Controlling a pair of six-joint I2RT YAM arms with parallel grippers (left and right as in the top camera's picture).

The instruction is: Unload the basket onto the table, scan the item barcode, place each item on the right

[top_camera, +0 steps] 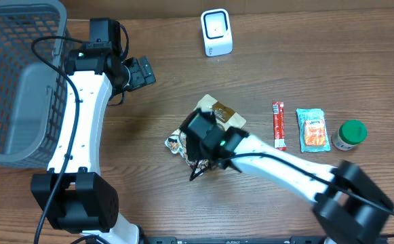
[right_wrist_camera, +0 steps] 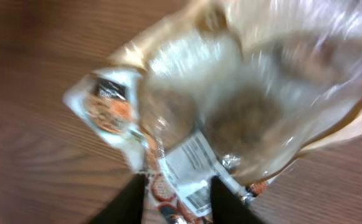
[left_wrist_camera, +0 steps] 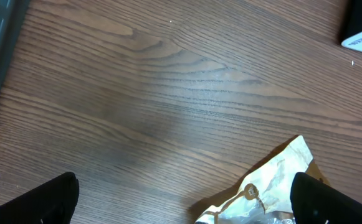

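Favours the right gripper, fingers part-way apart astride the barcode label of the snack bag mid-table, grip itself unclear in the blur, bag lying diagonally with the scanner well apart up-table, versus left gripper wide open, empty, off by the basket.

Overhead: even, soft light, sharp, faint shadows on table. Left wrist: broad pale sheen mid-frame, slightly soft. Right wrist: heavy motion blur, glare on clear snack bag, label txt unreadable.
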